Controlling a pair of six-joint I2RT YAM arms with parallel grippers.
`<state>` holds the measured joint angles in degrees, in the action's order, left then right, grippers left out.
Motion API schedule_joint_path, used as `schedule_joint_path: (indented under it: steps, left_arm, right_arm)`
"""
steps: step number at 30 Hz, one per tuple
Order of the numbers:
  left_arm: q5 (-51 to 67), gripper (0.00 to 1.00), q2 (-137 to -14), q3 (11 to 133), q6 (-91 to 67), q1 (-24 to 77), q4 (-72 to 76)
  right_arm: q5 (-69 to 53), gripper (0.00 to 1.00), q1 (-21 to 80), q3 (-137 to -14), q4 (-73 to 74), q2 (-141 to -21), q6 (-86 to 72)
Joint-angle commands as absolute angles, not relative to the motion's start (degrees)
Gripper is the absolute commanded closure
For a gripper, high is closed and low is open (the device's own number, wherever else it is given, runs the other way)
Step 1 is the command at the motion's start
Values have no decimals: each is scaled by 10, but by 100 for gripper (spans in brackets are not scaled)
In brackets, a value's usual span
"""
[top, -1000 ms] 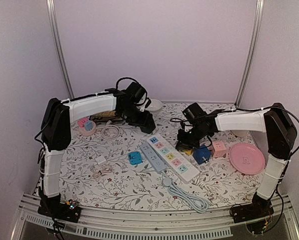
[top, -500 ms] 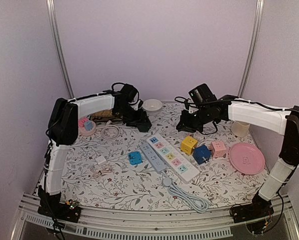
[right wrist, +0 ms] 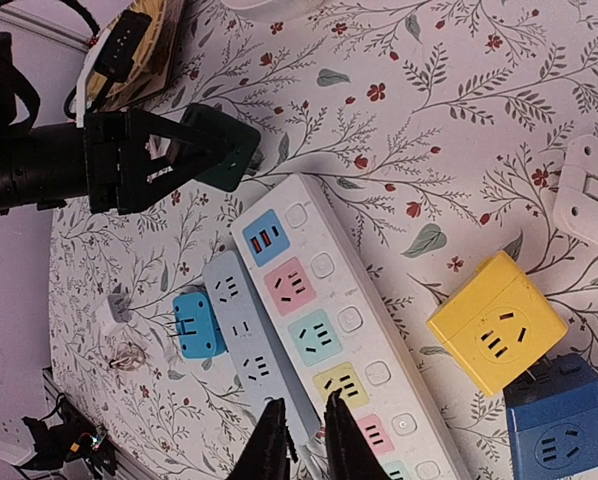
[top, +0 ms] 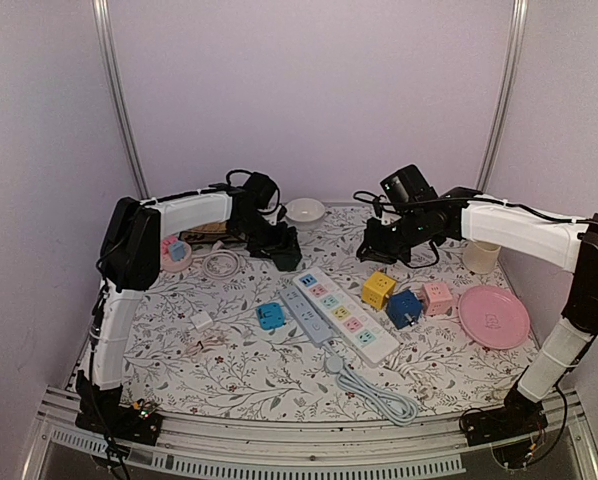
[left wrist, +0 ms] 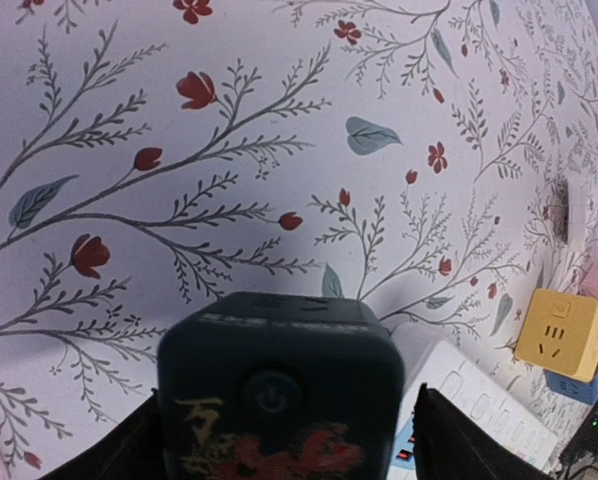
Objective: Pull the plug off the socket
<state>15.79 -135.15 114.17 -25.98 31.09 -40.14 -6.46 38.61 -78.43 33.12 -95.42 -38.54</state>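
Note:
A dark green cube socket [left wrist: 279, 390] with a power button stands on the flowered cloth at the back left [top: 287, 250]. My left gripper [left wrist: 291, 432] straddles it, open, with a gap on the right side. My right gripper [right wrist: 306, 430] hangs over the white power strip [right wrist: 329, 300] with its fingers almost together and nothing between them; from above it sits at the back [top: 377, 247]. A blue plug [right wrist: 197, 325] lies prongs-bare beside the grey strip [right wrist: 244, 340]. A white plug [right wrist: 589, 190] lies on the cloth.
Yellow [top: 378, 290], blue [top: 403, 307] and pink [top: 438, 297] cube sockets stand right of the white strip [top: 344, 312]. A pink plate [top: 494, 316] and a cup [top: 482, 257] are at the right. A white bowl [top: 305, 211] is at the back, a coiled cable [top: 219, 263] at the left.
My right arm has lifted away from the yellow cube and drawn back toward the rear. The left jaws have widened around the dark green cube.

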Motion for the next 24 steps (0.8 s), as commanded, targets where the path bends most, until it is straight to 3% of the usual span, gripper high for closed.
schedule_joint_path:
  steps: [1, 9, 24]
  left_arm:
    - [135, 18, -1335, 1155, -251, 306, -411]
    - [96, 10, -1314, 1157, -236, 306, -424]
    - [-24, 9, -1217, 1096, -243, 290, -432]
  right_arm:
    - [-54, 85, 386, -803, 337, -937, -385]
    - [-54, 84, 386, -805, 337, -940, -384]
    - [-51, 82, 386, -811, 338, -937, -382]
